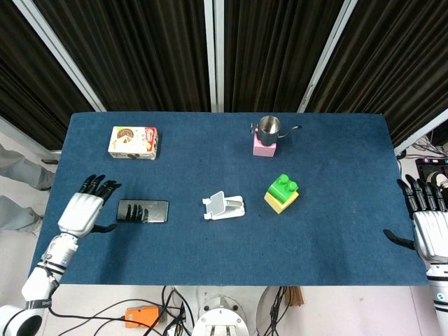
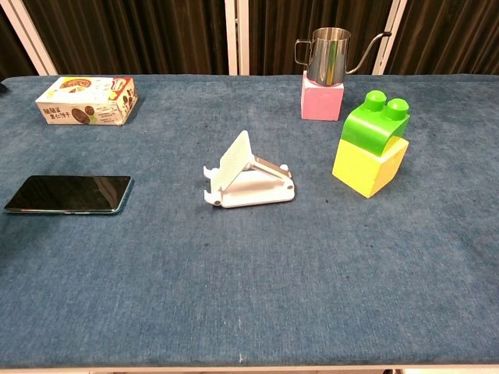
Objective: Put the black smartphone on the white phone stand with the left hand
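Two robot hands show in the head view, one at each end of the counter [image 1: 336,252]. Starting at the left, the left robot hand [image 1: 82,210] has its fingers spread and holds nothing; it sits over the counter's left edge, just beside the short end of the black smartphone [image 1: 143,211]. Whether the fingertips touch the phone is hard to tell from above, though they look just apart. The phone lies flat on the cloth, long side across, below the snack box [image 1: 133,142].

The main risk, as I judge it, is the flat phone: with no edge lifted, the fingers could slide it over the cloth instead of getting under it, or tip it out of a weak pinch on the way across.

Further right stands the white phone stand [image 1: 224,206], its back plate raised, well apart from the phone. A misjudged approach could knock this light stand or miss its lip. Beyond it sit the green and yellow block [image 1: 281,192] and the steel pitcher [image 1: 268,127] on its pink block. The right robot hand [image 1: 428,220] hangs open past the right edge.
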Robot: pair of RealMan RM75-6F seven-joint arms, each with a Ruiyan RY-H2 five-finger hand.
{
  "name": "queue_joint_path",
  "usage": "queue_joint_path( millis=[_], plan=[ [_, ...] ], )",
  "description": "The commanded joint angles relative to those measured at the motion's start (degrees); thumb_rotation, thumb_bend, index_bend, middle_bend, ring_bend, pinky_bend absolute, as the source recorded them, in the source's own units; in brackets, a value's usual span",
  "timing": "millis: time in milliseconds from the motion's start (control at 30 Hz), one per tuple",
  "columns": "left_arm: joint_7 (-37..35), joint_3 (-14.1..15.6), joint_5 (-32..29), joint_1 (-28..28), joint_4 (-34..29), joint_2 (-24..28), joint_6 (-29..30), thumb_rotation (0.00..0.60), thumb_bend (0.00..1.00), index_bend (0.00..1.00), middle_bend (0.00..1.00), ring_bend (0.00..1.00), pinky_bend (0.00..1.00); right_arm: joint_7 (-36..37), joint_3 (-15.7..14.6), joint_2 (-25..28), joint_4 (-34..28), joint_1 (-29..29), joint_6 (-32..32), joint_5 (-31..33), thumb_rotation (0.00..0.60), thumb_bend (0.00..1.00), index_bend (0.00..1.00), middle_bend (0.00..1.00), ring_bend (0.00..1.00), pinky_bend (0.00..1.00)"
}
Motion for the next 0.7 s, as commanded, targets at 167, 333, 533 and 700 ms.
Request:
queue_joint_path(
  millis=[167,333,533,700],
  plan=[
    [11.3,-1.9,-13.7,-7.2,0.5,-6.7,-9.1,0.600,0.10,0.19,0.08,0.00,0.00,0.2,-0.2,-0.4,0.3,0.0,-0.8,0.6,0.600,0.17,0.00,0.07,0.00,0.09],
    [16.0,-1.7,-18.7,-9.3,0.1,-8.8,-10.0,0.600,0.10,0.19,0.08,0.00,0.00,0.7,-0.2,-0.5,0.7,-0.1,-0.9,1.0,0.600,0.17,0.00,0.07,0.00,0.09],
    [19.5,-0.9,-24.8,-11.4,0.8,-11.3,-10.5,0.600,0.10,0.19,0.08,0.00,0.00,1.5,-0.3,-1.0,1.6,-0.2,-1.1,1.4,0.600,0.17,0.00,0.06,0.00,0.09],
    [20.5,-0.4,-27.5,-12.4,1.5,-12.4,-10.2,0.600,0.10,0.19,0.08,0.00,0.00,2.1,-0.3,-1.3,2.1,0.0,-1.5,1.5,0.600,0.17,0.00,0.06,0.00,0.09]
  ],
)
